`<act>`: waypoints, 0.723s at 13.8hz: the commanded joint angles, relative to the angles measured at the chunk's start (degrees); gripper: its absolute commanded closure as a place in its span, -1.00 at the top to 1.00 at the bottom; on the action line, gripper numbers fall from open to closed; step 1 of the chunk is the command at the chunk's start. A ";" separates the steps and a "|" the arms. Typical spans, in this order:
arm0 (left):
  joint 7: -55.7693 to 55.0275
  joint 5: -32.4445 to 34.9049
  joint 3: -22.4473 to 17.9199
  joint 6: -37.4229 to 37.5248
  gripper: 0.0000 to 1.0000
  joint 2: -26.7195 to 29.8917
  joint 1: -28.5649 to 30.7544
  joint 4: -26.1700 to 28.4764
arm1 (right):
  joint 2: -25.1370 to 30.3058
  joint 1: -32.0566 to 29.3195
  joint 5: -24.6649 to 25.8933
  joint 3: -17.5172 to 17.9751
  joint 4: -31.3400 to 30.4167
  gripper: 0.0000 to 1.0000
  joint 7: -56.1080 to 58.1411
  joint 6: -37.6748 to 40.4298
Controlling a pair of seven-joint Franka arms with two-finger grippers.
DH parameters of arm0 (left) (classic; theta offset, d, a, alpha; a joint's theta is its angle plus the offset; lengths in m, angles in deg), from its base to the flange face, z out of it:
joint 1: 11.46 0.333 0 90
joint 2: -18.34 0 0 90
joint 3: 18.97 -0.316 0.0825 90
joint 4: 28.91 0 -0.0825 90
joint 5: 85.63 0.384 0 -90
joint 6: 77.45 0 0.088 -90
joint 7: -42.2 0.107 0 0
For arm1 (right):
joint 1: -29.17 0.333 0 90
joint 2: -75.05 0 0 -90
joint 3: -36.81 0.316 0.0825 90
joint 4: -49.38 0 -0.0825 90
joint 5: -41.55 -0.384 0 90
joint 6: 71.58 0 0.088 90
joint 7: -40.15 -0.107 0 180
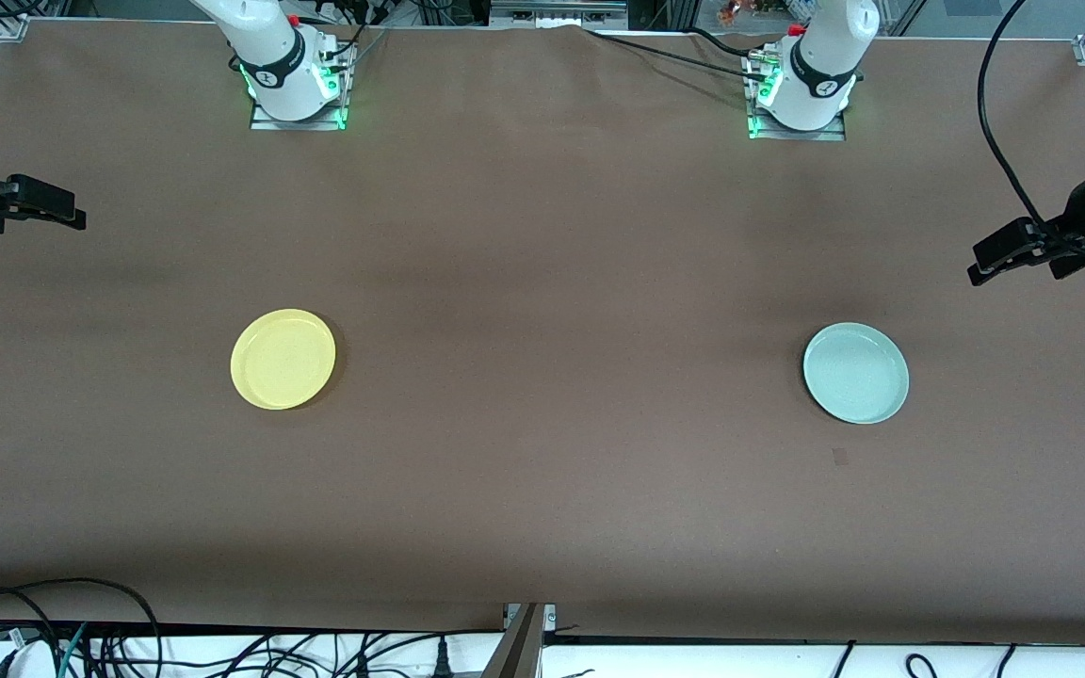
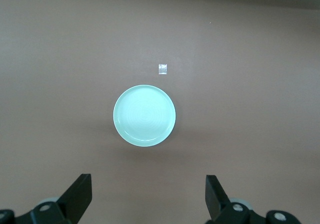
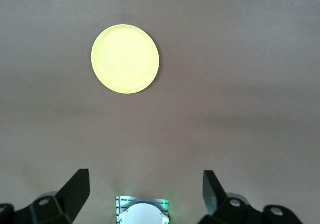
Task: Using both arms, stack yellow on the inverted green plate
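Nearest the front camera on the brown worktop is a small pale square mark; the left wrist view shows it as a tiny whitish patch just beside the green plate, which the front view barely hints at. A little farther from the camera, the green plate lies rim-up toward the left arm's end of the worktop, and the yellow plate lies rim-up toward the right arm's end, well apart from it. Each wrist view shows only its own plate.

Higher up, the left gripper hangs over the worktop at its own end, fingers spread wide. The right gripper hangs over the worktop at its end, fingers likewise parted, holding nothing. The right wrist view alone catches the right arm's base, lit green. Both bases stand farthest from the camera.
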 commanded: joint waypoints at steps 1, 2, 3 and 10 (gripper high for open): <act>0.16 -1.54 -0.19 0.95 1.00 -0.75 -0.10 -0.90 | -0.59 -0.43 -0.20 0.10 1.29 1.00 0.68 0.41; 0.24 -1.54 -0.27 1.04 1.00 -0.84 -0.01 -0.72 | -0.59 -0.43 -0.20 0.10 1.29 1.00 0.68 0.41; 0.24 -1.45 -0.28 1.39 1.00 -1.45 -0.01 -0.63 | -0.59 -0.43 -0.20 0.10 1.29 1.00 0.68 0.41; 0.68 -1.27 -0.28 3.32 1.00 -1.80 -0.01 -0.81 | -0.59 -0.43 -0.20 0.10 1.29 1.00 0.68 0.41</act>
